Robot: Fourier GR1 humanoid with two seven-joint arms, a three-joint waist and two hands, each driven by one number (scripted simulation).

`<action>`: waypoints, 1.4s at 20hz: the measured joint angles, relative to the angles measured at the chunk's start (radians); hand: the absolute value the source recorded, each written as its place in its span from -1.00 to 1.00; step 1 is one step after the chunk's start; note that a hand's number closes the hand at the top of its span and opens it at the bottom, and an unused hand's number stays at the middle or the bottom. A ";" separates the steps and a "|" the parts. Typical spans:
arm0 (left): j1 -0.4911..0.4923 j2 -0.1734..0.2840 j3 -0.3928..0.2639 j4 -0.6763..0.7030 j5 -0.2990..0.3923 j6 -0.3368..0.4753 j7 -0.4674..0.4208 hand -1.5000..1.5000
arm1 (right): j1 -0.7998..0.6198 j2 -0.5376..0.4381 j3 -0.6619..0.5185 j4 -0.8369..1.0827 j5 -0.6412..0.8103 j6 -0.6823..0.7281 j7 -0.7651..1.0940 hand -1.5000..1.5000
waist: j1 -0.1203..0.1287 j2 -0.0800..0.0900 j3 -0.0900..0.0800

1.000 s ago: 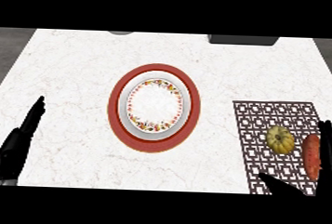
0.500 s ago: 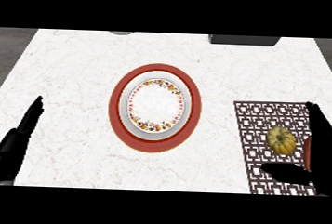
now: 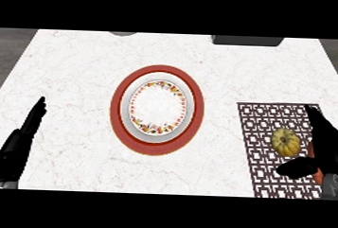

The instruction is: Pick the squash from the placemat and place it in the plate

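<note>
Since the earlier frames, my right hand (image 3: 323, 152) has crept forward along the right edge of the counter and now stands just beside the small yellow ribbed squash (image 3: 285, 141), fingers straight along its far side and thumb spread below it, open and holding nothing. Nearest me, at the counter's left front edge, my left hand (image 3: 20, 141) rests with fingers straight and relaxed, idle. The squash lies on the dark brown lattice-patterned placemat (image 3: 262, 138), near the mat's middle, near the counter's right front corner; a thin orange-red object (image 3: 315, 174) shows partly behind my right hand, too hidden to name. Farther in, at the middle of the white marbled counter (image 3: 75, 70), sits the white plate with a flowered rim (image 3: 157, 108) on a round red charger (image 3: 122, 128), well apart from the squash. Step in hand, as I judge it: the approach to grasp. Next, the hand must curl round the squash, lift, and carry it left to the plate.
</note>
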 measured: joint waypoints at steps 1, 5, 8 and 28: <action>-0.002 -0.002 0.006 0.003 -0.003 -0.009 0.000 0.00 | -0.012 0.006 -0.003 0.027 0.004 0.004 -0.011 -1.00 | 0.000 0.000 0.000; 0.007 -0.023 0.023 -0.018 -0.030 -0.025 0.016 0.00 | -0.017 0.024 -0.016 0.056 0.013 0.043 -0.035 -1.00 | -0.002 -0.001 0.000; 0.004 -0.047 0.028 -0.012 -0.058 -0.028 0.011 0.00 | -0.027 0.029 -0.038 0.097 0.006 0.068 -0.068 -1.00 | -0.002 -0.001 0.000; 0.020 -0.107 0.139 -0.022 -0.124 -0.136 -0.007 0.00 | -0.093 0.093 -0.121 0.375 0.076 0.037 -0.257 1.00 | -0.002 -0.001 0.000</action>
